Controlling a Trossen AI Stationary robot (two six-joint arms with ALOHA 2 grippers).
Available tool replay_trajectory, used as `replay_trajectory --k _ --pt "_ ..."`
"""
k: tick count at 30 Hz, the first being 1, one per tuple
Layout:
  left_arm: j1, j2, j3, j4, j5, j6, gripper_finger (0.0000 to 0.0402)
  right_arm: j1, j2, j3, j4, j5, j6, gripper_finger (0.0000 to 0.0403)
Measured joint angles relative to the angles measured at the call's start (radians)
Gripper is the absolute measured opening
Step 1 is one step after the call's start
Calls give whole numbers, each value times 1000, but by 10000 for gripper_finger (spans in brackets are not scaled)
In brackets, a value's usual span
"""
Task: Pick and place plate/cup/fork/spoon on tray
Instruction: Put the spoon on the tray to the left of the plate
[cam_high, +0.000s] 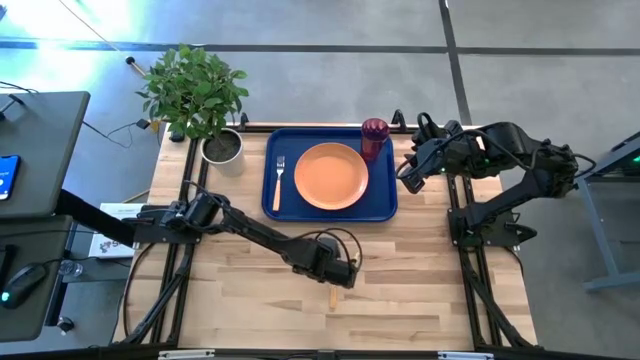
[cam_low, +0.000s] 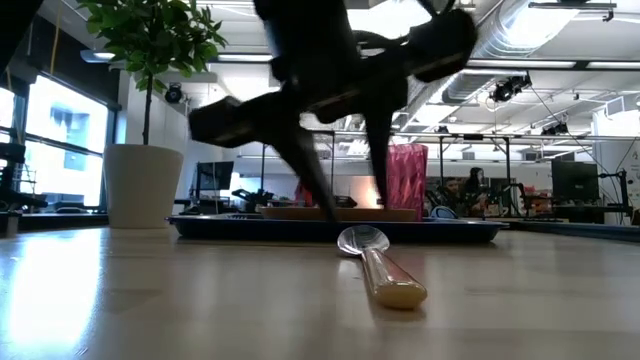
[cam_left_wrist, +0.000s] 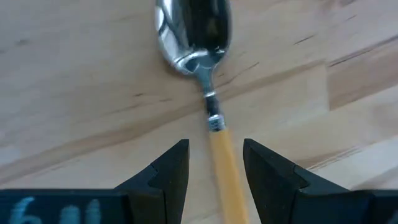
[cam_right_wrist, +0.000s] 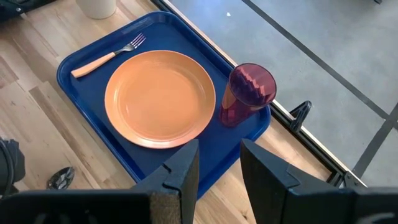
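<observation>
High view: the tray (cam_high: 385, 205) sits at the far middle of the counter (cam_high: 250, 300), holding the plate (cam_high: 331, 176) in its centre, the fork (cam_high: 279, 180) along its left side and the cup (cam_high: 374, 138) upright in its far right corner. A plant (cam_high: 196, 95) stands just left of the tray. The left claw (cam_high: 343, 277) is low over the counter in front of the tray, with the spoon handle (cam_high: 333, 296) poking out beneath it. The right claw (cam_high: 411, 180) hangs just off the tray's right edge.

Low view: the spoon lies flat on the counter, bowl toward the tray, with dark fingers (cam_low: 310, 175) coming down just behind it.

Left wrist view: the fingers are spread on either side of the wooden handle, not touching it.

Right wrist view: the right claw is spread and empty just off the tray's right edge
</observation>
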Motion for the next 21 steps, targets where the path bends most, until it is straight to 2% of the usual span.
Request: replay_trajectory --k 12,21 --pt "6 39 4 19 30 5 140 0 0 0 2 0 0 110" --pt "22 78 7 48 98 39 140 0 0 -7 4 0 0 110"
